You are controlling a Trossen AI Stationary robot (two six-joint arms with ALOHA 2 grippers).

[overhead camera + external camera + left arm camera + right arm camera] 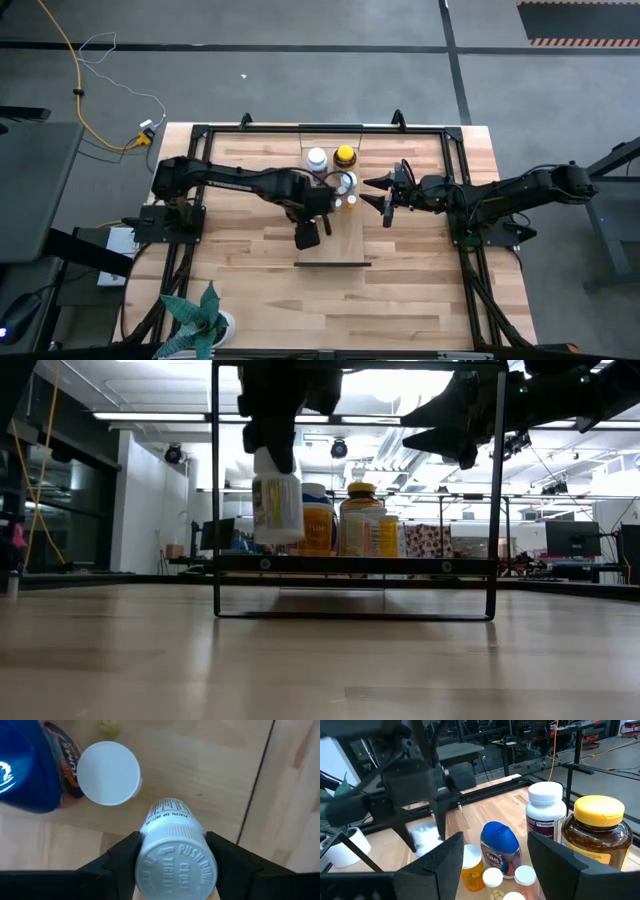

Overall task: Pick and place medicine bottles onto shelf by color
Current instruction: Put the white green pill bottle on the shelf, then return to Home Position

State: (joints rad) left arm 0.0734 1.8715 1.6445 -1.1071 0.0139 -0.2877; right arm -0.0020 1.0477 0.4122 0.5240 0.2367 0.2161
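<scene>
My left gripper (308, 234) is shut on a white medicine bottle (278, 505) and carries it above the table's middle. The shelf's dark front edge lies just nearward of it, and in the low view it appears as a black-framed bar (350, 564). Farther back stand a white bottle (317, 158), an amber one with a yellow cap (345, 155), a blue-capped one (500, 845) and tiny orange ones (470, 866). My right gripper (364, 191) hovers open and level to the right of these bottles, touching nothing. My left gripper pinches the white bottle's ribbed cap (145, 865) between its two fingers (120, 857), one on either side. The fingers come from above, pointing down. The bottle hangs upright below them, lifted clear of the table.
A black rail frame (200, 130) runs along the table's edges. A potted plant (200, 318) stands at the near left corner. Bare wood (400, 300) lies nearward of the shelf.
</scene>
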